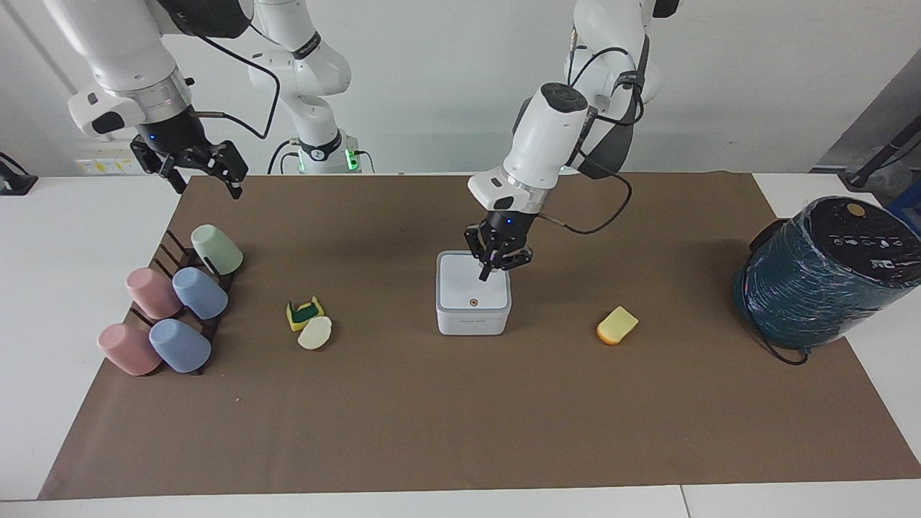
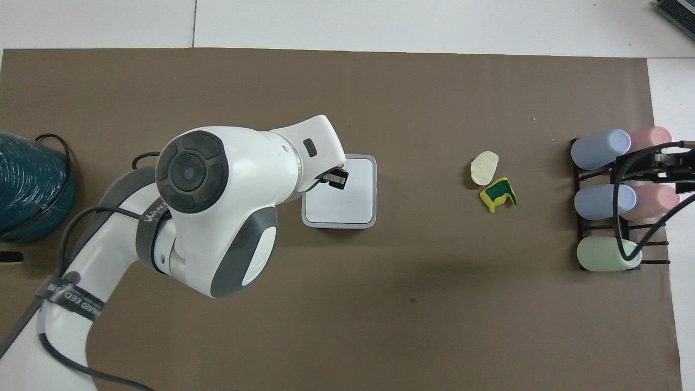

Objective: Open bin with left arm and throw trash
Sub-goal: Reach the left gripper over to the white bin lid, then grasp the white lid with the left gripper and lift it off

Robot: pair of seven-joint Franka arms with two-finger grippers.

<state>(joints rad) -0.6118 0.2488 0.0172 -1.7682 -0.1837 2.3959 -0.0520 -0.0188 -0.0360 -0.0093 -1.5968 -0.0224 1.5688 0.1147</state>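
Jaws closed, fingertips together, on the left gripper (image 1: 487, 274) over the lidded bin; the right gripper's (image 1: 203, 171) jaws stand wide.

Left gripper points down over the closed lid of the small white square plastic bin (image 1: 473, 293) at mid-mat, tips just above or touching it. Right arm waits above the rack of pastel cups (image 1: 173, 309). One yellow wedge with an orange edge (image 1: 617, 325) lies toward the left arm's end; the cream-white oval scrap (image 1: 315, 334) and yellow-green scrap (image 1: 304, 312) lie touching between bin and cups. A dark teal wrapped cylinder (image 1: 820, 277) stands at the mat's edge.
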